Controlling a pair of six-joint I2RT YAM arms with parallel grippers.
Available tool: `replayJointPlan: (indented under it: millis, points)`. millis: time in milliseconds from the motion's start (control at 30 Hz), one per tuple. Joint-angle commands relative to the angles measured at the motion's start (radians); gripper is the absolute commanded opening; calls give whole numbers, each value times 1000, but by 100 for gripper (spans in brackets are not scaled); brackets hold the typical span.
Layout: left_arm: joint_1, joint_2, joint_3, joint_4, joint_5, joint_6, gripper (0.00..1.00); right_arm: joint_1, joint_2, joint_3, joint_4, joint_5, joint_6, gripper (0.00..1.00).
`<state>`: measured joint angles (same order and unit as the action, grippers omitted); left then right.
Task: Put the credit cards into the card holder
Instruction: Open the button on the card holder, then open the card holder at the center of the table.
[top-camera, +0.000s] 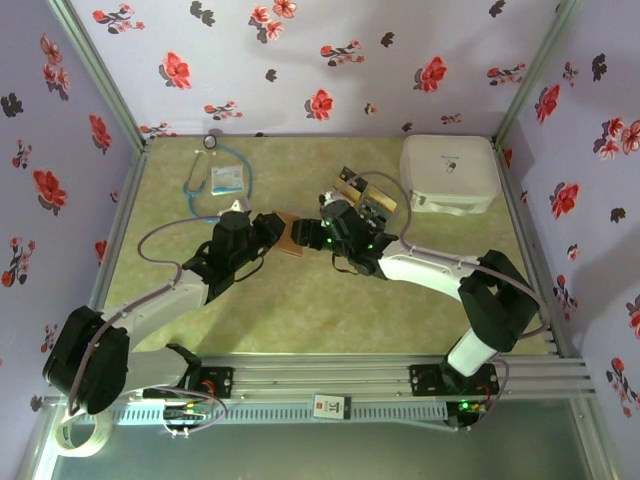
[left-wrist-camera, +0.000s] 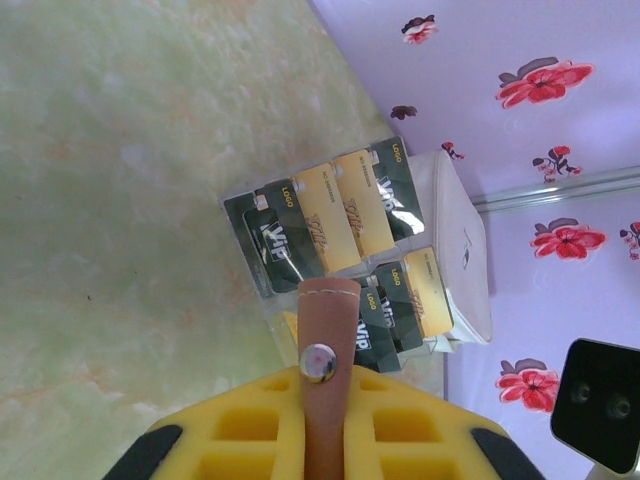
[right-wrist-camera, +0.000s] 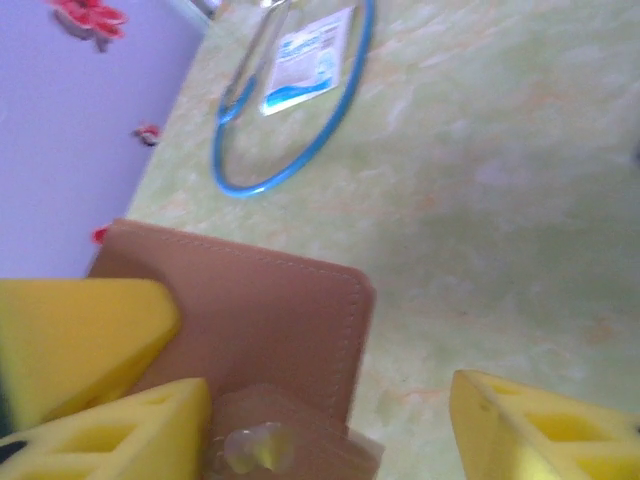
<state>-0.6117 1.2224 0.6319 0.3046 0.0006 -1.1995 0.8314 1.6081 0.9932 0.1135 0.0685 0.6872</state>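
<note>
While my left gripper (left-wrist-camera: 322, 440) is clamped on the card holder (top-camera: 292, 236) at mid-table between the arms, my right gripper (right-wrist-camera: 320, 430) sits at its free edge, jaws apart and gripping nothing. I judge this the opening step. Next I must pinch that edge and fold it open before the credit cards (left-wrist-camera: 330, 215), lying in rows beside the white case (top-camera: 450, 172), can go in.

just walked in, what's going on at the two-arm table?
The left gripper is shut on the snap strap of the brown card holder, holding it near the middle of the table. The right gripper faces it with jaws open, one finger over the holder and the other clear of it. The credit cards lie in rows beside the white case; none is picked up or in the holder yet.
</note>
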Motion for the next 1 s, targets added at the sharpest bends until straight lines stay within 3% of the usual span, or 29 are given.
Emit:
replayJointPlan:
  millis: [0,67,267,400,533,800,967]
  points:
    - [-10,-24,3,59,-1,-8,2,-23,-25,-15,-236,229,-11,62]
    - [-10,-22,0,55,-1,0,3,-36,-64,-31,-273,234,-12,62]
    - [-10,-12,-1,10,-1,94,3,-76,-242,-86,-232,40,16,66]
    - [-10,3,-22,51,26,113,3,-110,-286,-139,-57,-165,101,71]
    - [-10,40,-34,144,83,101,3,-117,-221,-149,98,-299,176,74]
    - [-5,81,-48,244,136,70,3,-127,-114,-203,201,-313,222,70]
    - [5,85,-68,287,142,47,3,-132,-84,-264,274,-328,250,59]
